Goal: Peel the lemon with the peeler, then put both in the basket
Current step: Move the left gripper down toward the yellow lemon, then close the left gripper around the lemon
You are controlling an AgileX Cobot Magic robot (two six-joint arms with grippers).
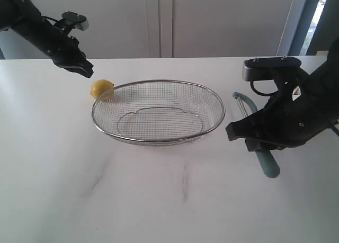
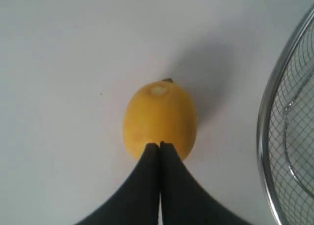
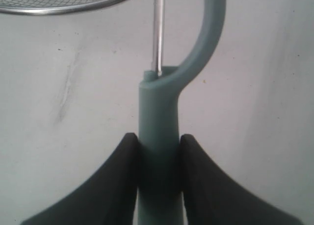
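The yellow lemon (image 1: 101,89) rests on the white table just outside the far left rim of the wire basket (image 1: 220,116). My left gripper (image 1: 87,69) hovers above and slightly left of it. In the left wrist view its fingers (image 2: 160,145) are shut together, holding nothing, with the lemon (image 2: 160,119) below them. The teal peeler (image 1: 268,164) is to the right of the basket, its metal-bladed head (image 1: 241,98) pointing away. My right gripper (image 3: 158,141) is shut on the peeler's handle (image 3: 158,112), one finger pressing each side.
The basket's rim (image 2: 267,137) curves close beside the lemon and also shows near the peeler's head (image 3: 64,9). The white table (image 1: 169,200) stretches in front of the basket. A pale wall with panels stands behind the table.
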